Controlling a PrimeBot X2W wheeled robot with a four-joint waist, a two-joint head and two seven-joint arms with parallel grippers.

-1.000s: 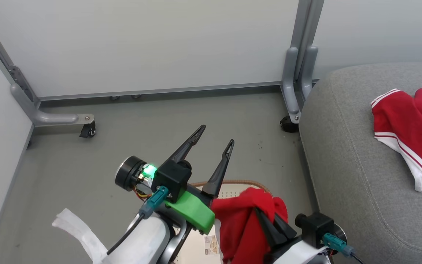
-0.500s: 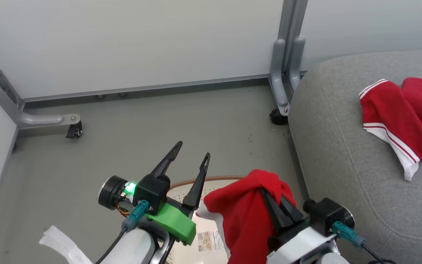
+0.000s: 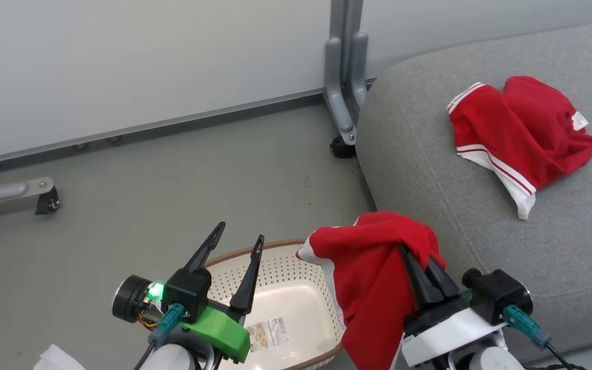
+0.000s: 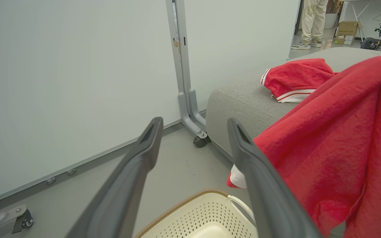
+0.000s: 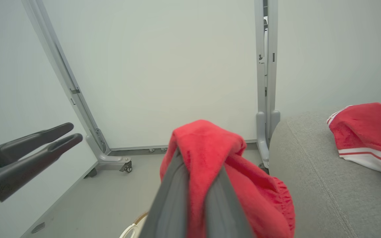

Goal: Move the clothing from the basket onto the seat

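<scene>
Grey floor [image 3: 172, 180] bounded by pale panels [image 3: 147, 56] on castered grey frames, with the grey seat [image 3: 481, 216] at the right of the head view. The basket [image 3: 280, 270], cream and perforated with a brown rim, stands on the floor just beside the seat's front edge; a paper label [image 3: 267, 334] lies on its bottom.

The right gripper [image 3: 419, 257], fingers pressed together, pinches the held garment [image 3: 373, 288]. This is a red piece with white trim that drapes over the fingertips and hangs above the basket's right end, near the seat's edge. Whether its lower end touches the basket cannot be told.

The left gripper [image 3: 240, 231], jaws wide apart and empty, hovers over the basket's left end, fingers pointing toward the panels.

The laid garment [image 3: 517, 128], red with white stripes, lies crumpled on top of the seat, well apart from the held one.

In the left wrist view, a person's legs [image 4: 313, 19] and a cardboard box [image 4: 346, 31] stand beyond the seat.
</scene>
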